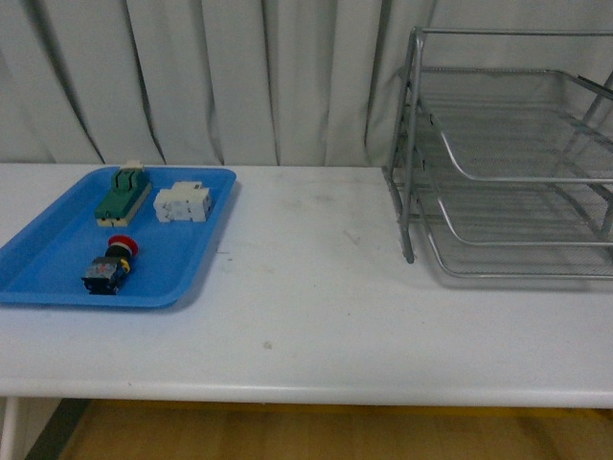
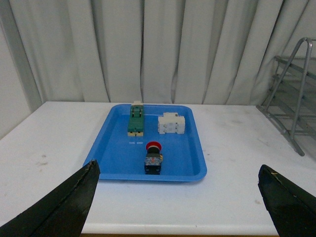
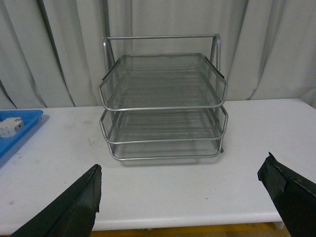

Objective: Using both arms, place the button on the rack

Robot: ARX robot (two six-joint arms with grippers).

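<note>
We see one white table (image 1: 316, 316); at its far right corner stands one rack (image 1: 498, 134), silver wire mesh on a rod frame, three tiers stacked, open fronts facing the near edge; all three tiers hold nothing. Toward the table's left edge lies one flat blue tray (image 1: 57, 259). The left gripper (image 2: 177, 168) hangs with its two dark fingers (image 2: 74, 197) spread wide, holding nothing; the right gripper (image 3: 182, 165) is likewise spread wide and holds nothing. In the tray we count three parts: one green switch block (image 1: 124, 195) by the tray's far edge; one white block (image 1: 183, 202) just beside it, toward the tray's right edge; one button (image 1: 113, 264) toward the tray's near edge, apart from both. The button lies on its side, red mushroom cap pointing to the far edge, dark blocky body behind it; the marks on its body are too blurred for us to read.
</note>
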